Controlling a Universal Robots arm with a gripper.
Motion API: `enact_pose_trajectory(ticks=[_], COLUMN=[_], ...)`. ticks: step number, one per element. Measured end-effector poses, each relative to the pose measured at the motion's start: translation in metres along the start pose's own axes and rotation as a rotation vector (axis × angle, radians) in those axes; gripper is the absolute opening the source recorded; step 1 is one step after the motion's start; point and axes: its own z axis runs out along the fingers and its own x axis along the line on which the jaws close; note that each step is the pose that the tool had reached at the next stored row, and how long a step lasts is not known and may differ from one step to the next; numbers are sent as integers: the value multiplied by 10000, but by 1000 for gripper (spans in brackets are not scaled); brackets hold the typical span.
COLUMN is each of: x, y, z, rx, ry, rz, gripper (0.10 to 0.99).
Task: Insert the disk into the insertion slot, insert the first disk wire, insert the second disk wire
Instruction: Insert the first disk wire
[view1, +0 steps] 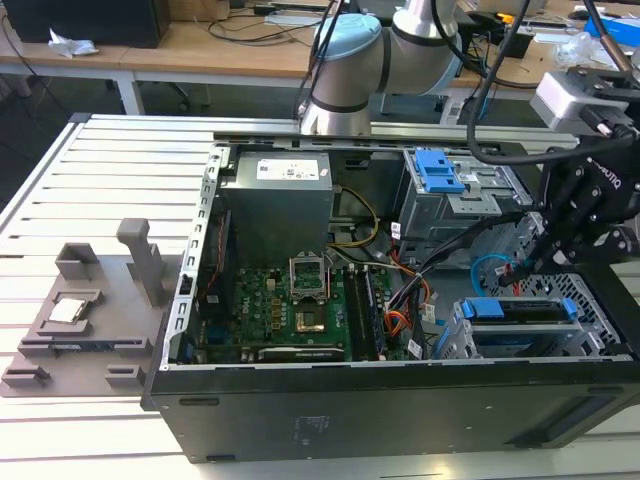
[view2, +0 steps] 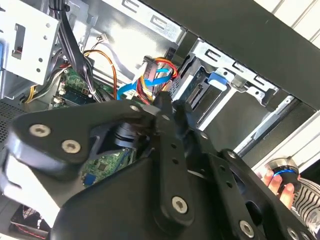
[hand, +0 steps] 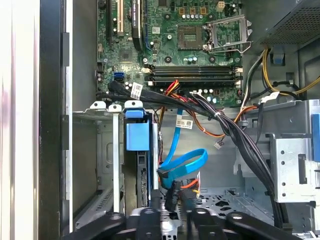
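Disk (view1: 520, 312) sits in the insertion slot (view1: 452, 345), near right in the exterior view, so we judge the first step done. Beside it the blue cable (hand: 182, 160) looks loose. Close by is the gripper (hand: 175, 215); we cannot tell whether it grips anything.

The disk (view1: 515, 315) has a bright blue carrier; the motherboard (view1: 290, 305) is green; the flat cable (hand: 184, 161) is blue; the computer case (view1: 400, 420) is black.

Disk (view1: 525, 318) inside insertion slot (view1: 452, 342)
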Motion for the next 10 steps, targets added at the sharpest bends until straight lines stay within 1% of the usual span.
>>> enact_pose_trajectory(ticks=[2,8,10], x=[0,0,-6], y=[-1,-3,-42], z=[0,0,-2], rx=[0,0,-1], ry=[0,1,1], rz=[0,0,1], gripper=[165,165,165])
